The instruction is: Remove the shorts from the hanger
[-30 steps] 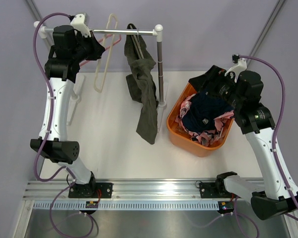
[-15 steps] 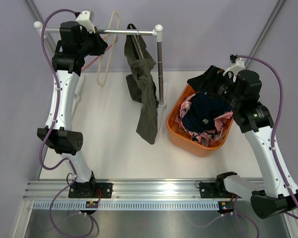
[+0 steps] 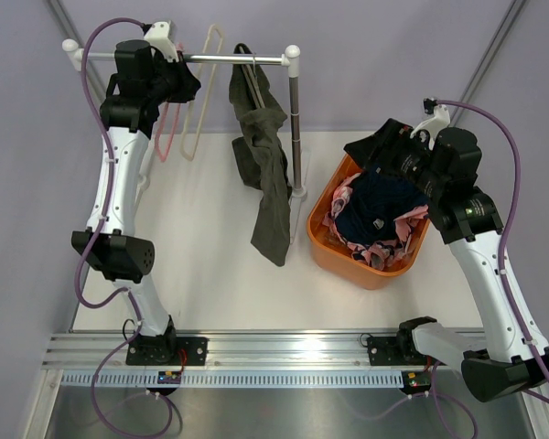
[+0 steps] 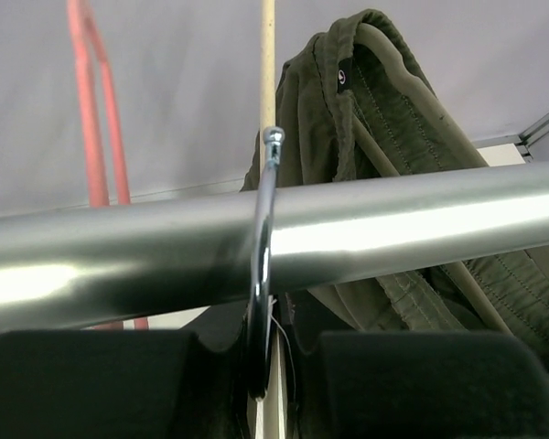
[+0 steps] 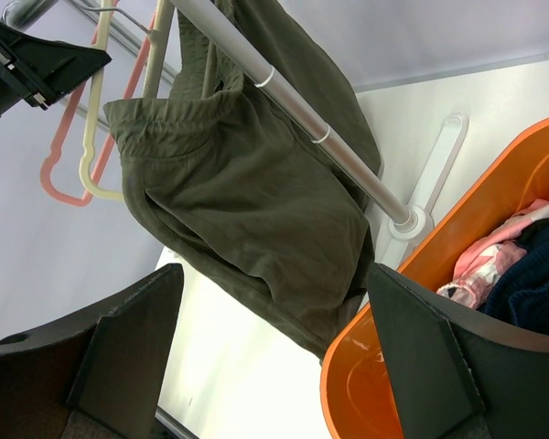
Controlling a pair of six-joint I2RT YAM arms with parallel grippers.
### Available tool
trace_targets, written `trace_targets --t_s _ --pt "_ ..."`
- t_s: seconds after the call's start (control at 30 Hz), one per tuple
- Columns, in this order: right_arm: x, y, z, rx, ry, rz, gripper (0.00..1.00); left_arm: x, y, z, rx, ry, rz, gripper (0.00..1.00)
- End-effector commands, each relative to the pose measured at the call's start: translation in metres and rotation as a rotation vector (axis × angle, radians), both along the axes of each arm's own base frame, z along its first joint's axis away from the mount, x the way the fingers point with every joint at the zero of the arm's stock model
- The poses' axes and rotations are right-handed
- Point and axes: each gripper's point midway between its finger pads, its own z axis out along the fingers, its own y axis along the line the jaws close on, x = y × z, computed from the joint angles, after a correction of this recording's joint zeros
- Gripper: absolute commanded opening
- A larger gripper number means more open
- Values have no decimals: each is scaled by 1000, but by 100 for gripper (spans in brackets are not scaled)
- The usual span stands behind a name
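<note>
The olive green shorts [image 3: 270, 183] hang from a hanger on the chrome rail [image 3: 247, 60]; they also show in the left wrist view [image 4: 375, 101] and the right wrist view [image 5: 247, 210]. The pink blotched shorts [image 3: 395, 242] and the navy shorts [image 3: 375, 206] lie in the orange basket [image 3: 325, 249]. My left gripper [image 3: 185, 80] is up at the rail's left part. Its jaws [image 4: 273, 352] stand almost together on the metal hook [image 4: 263, 229] of a bare cream hanger [image 3: 199, 105], which is looped over the rail. My right gripper [image 3: 380, 151] hovers open over the basket's far rim, nothing between its fingers [image 5: 133, 347].
A bare pink hanger [image 3: 169, 128] dangles left of the cream one. The rail's chrome post [image 3: 296, 128] stands between the olive shorts and the basket. Grey walls close in behind the rack.
The left arm dipped slightly and moved right to the rail with the cream hanger's hook. The pink hanger swung down to hang. The right arm stayed still.
</note>
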Motion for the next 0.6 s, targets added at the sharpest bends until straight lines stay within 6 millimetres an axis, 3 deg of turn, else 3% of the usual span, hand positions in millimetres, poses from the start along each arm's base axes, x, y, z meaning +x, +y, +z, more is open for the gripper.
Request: trace_targets --t_s 0.0,0.2,0.4,0.57 --pt "-6 7 16 12 -56 43 90 1 3 34 1 -123 5 14" --pt "-7 7 15 14 -53 41 90 -6 3 38 -1 -133 1 26" --pt "-9 9 12 19 -45 49 90 -15 6 43 7 -147 10 29" --pt "-12 8 13 16 -48 48 90 -35 10 62 6 -190 27 32"
